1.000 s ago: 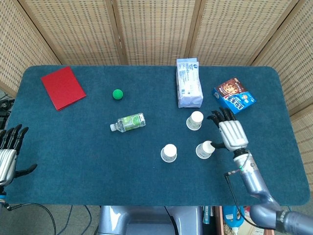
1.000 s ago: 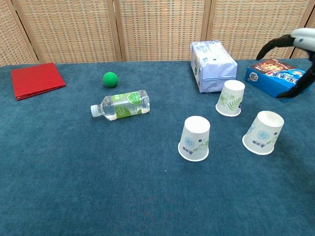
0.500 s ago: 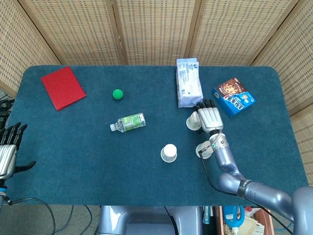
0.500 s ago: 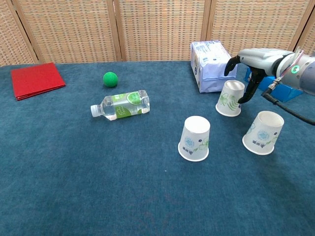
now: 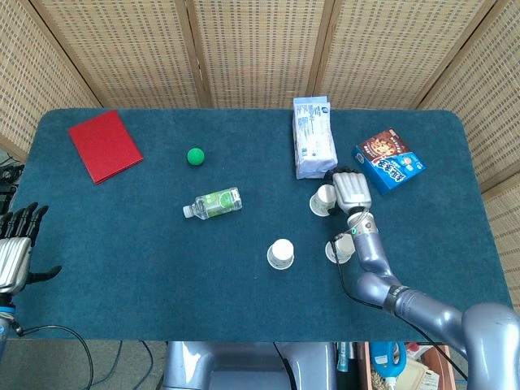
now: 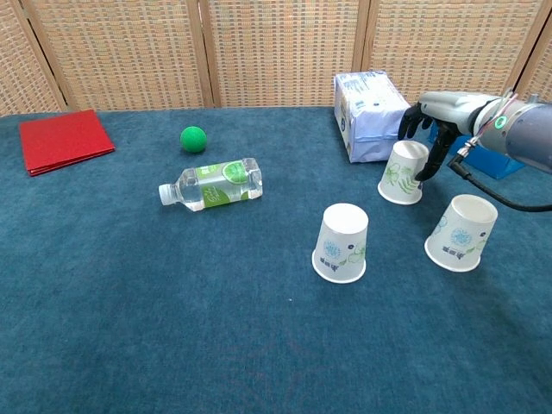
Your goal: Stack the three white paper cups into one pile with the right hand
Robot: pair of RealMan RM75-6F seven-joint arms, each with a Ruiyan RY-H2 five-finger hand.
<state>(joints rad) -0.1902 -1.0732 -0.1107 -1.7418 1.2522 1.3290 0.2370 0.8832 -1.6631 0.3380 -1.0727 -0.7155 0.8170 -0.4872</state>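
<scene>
Three paper cups [image 6: 342, 242] upside down near white bag [image 6: 371, 114]; right hand [image 6: 435, 116] fingers spread around far cup, no grip. Left hand [image 5: 15, 252] open.

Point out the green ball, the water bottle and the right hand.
green ball [image 6: 193, 138], chest view, its middle.
water bottle [image 6: 216, 184], chest view, the green label.
right hand [image 6: 429, 121], chest view, the back of the hand above the far cup.

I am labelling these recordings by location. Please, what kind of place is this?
Probably an indoor robot test or demonstration setup, not a home. A table covered in blue felt stands before woven folding screens, with loose props laid out: paper cups, a water bottle and a green ball.
</scene>
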